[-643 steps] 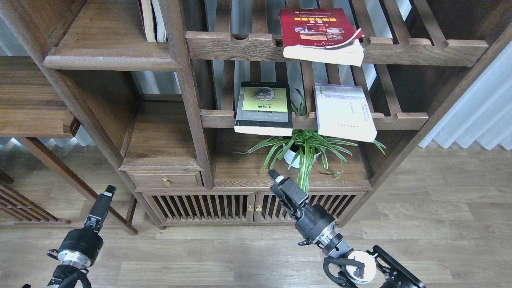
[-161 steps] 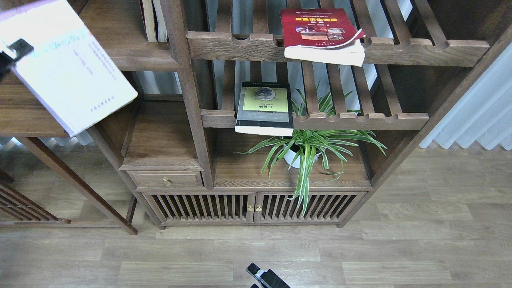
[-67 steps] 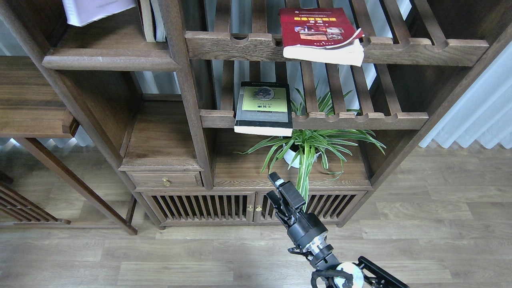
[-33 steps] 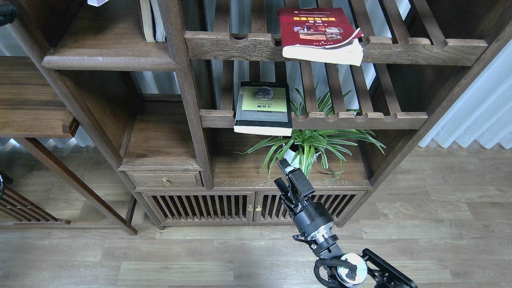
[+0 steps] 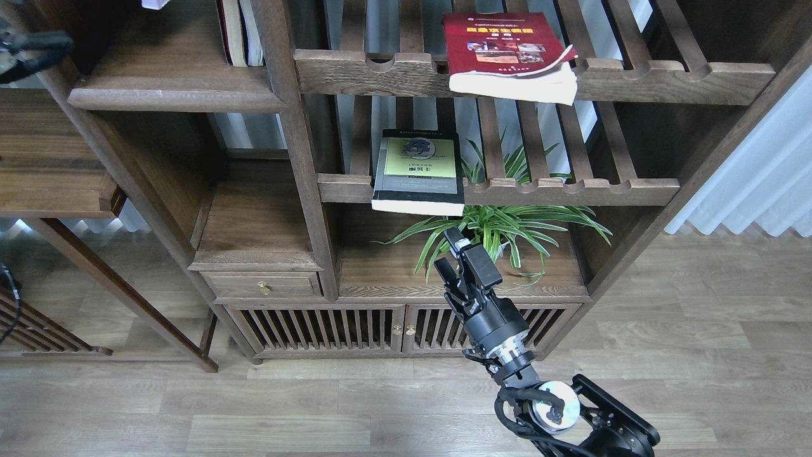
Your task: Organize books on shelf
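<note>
The red book lies flat on the upper slatted rack, its pages overhanging the front rail. The black book with the yellow-green panel lies flat on the middle slatted rack, left end. Only a corner of the white book shows at the top edge, over the solid dark-brown shelf. My right gripper is open and empty, raised in front of the plant, below the black book. A dark end of my left arm shows at the upper left edge, left of the shelf; its fingers cannot be told apart.
Two thin cream-spined books stand at the shelf's right end. A spider plant in a white pot sits under the middle rack. Below are a drawer with a brass knob and slatted cabinet doors. A curtain hangs at right.
My right gripper has risen from in front of the cabinet doors up to the plant. The white book has gone up onto the shelf, almost out of view. My left arm's end has risen to the upper left edge.
</note>
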Tool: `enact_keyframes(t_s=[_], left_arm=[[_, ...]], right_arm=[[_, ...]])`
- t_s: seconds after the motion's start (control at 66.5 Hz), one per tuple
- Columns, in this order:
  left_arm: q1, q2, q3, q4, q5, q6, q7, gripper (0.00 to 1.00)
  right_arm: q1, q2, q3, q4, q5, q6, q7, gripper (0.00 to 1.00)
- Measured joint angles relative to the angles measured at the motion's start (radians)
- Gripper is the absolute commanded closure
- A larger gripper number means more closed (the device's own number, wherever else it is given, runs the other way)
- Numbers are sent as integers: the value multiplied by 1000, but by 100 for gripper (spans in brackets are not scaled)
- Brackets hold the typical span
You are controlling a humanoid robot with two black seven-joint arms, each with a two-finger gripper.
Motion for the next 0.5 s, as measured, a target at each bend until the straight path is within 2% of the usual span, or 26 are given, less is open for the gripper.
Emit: enact_keyframes(t_s=[0.165, 0.195, 0.241, 0.301, 0.316, 0.361, 0.376, 0.391, 0.421, 0.496], left_arm=[[-13, -36, 22, 9, 1, 34, -1, 92], [-21, -43, 38, 20, 1, 39, 0, 85], [-24, -44, 46, 24, 2, 40, 1, 80], [-28, -45, 60, 28, 2, 42, 4, 65], [-28, -46, 62, 28, 2, 43, 5, 53], [-28, -46, 70, 29, 1, 50, 8, 32], [-28, -46, 72, 29, 1, 53, 9, 19], [-28, -46, 73, 29, 0, 56, 10, 14], [-28, -46, 74, 27, -1, 64, 11, 9], [-28, -46, 78, 20, -3, 83, 13, 9]], right_arm=[[-2, 0, 9, 14, 3, 0, -1, 0], [-6, 0, 11, 16, 5, 0, -1, 0], [-7, 0, 12, 16, 7, 0, -2, 0], [-9, 0, 20, 17, 10, 0, -2, 0], [-9, 0, 23, 17, 10, 0, -2, 0], [-10, 0, 30, 17, 12, 0, -2, 0], [-10, 0, 33, 17, 13, 0, -2, 0], [-10, 0, 35, 17, 13, 0, -2, 0], [-11, 0, 39, 17, 13, 0, -1, 0], [-10, 0, 43, 17, 14, 0, -1, 0]])
